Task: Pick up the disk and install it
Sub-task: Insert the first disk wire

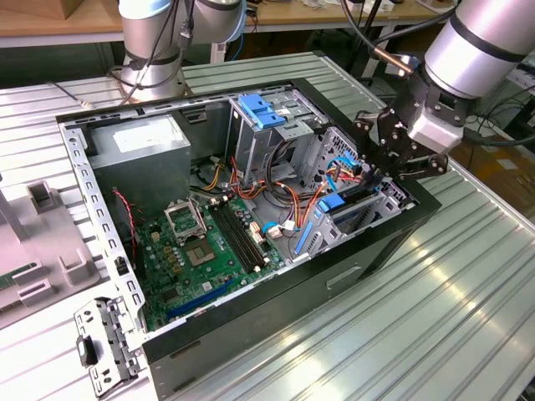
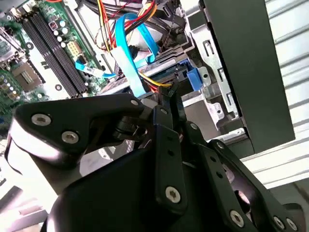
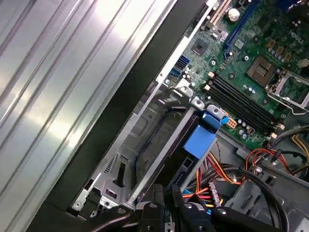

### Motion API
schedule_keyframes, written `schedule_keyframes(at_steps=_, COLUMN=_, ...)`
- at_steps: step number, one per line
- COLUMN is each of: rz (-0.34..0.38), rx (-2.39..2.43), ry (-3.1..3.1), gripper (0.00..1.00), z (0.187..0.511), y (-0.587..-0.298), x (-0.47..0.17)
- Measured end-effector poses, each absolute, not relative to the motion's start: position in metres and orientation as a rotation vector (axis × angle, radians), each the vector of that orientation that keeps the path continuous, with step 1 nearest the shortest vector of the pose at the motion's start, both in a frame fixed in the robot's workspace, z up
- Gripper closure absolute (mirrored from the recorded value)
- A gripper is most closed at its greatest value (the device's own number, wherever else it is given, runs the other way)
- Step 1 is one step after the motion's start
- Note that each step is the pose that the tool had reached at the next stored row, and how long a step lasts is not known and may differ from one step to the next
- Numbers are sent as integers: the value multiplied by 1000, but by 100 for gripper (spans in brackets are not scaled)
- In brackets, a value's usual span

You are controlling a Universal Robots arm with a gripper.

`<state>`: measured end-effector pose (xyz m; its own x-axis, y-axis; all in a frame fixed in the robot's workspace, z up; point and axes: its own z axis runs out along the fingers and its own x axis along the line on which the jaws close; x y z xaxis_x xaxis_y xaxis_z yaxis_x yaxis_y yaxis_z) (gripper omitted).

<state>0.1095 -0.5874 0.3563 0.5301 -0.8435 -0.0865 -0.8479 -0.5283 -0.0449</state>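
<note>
The open black steel computer case [image 1: 251, 334] fills the exterior view's centre, green motherboard [image 1: 201, 251] at lower left. At centre right the gripper [image 1: 378, 171] reaches into the lower bay, fingers apparently pinched on the disk [image 3: 166, 145], standing on edge there. Rigid, dense, shock-sensitive, it is best held by its blue plastic carrier [image 3: 199, 140].

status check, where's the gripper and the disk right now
Gripper low over the drive bay at the case's front corner. Disk edge-on in the bay, blue carrier showing. Cables crowd close beside it.
</note>
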Motion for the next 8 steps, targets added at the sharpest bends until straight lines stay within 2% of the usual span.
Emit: schedule_keyframes(at_steps=8, rz=72, rx=-2544, ry=1693, gripper=82, z=354, y=-587, x=103)
